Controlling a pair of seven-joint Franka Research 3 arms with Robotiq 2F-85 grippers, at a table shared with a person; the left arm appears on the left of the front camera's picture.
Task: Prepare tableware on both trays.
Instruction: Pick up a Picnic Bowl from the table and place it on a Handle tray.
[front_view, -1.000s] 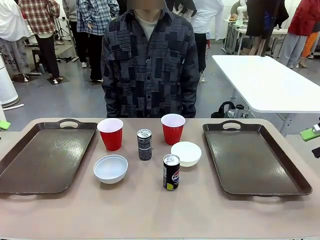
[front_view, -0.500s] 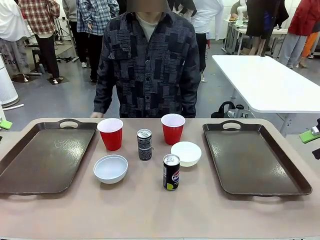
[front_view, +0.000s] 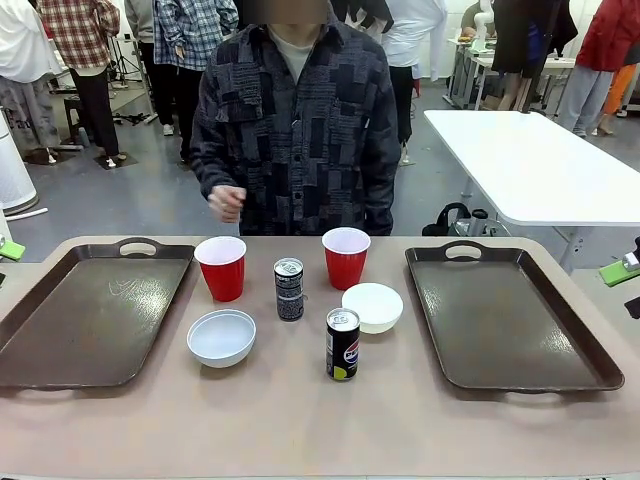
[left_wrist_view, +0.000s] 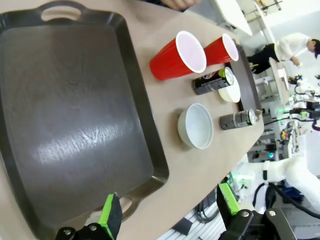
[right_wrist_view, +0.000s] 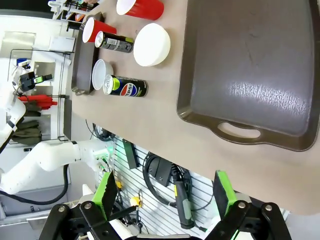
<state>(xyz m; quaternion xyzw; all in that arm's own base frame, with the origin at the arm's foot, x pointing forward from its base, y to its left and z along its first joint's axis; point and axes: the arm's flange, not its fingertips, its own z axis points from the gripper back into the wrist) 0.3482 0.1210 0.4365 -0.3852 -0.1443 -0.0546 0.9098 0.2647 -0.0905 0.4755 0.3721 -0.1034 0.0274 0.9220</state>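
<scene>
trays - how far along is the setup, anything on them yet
Done: nothing yet; the left tray and right tray hold no tableware. In hand: nothing; the left gripper and right gripper are open and empty. Left: both red cups, white bowls and cans stand on the table between the trays.

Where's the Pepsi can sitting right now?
Front view: the Pepsi can stands upright on the table between the left tray and right tray, nearest the robot's edge, just in front of the right-hand white bowl.
</scene>
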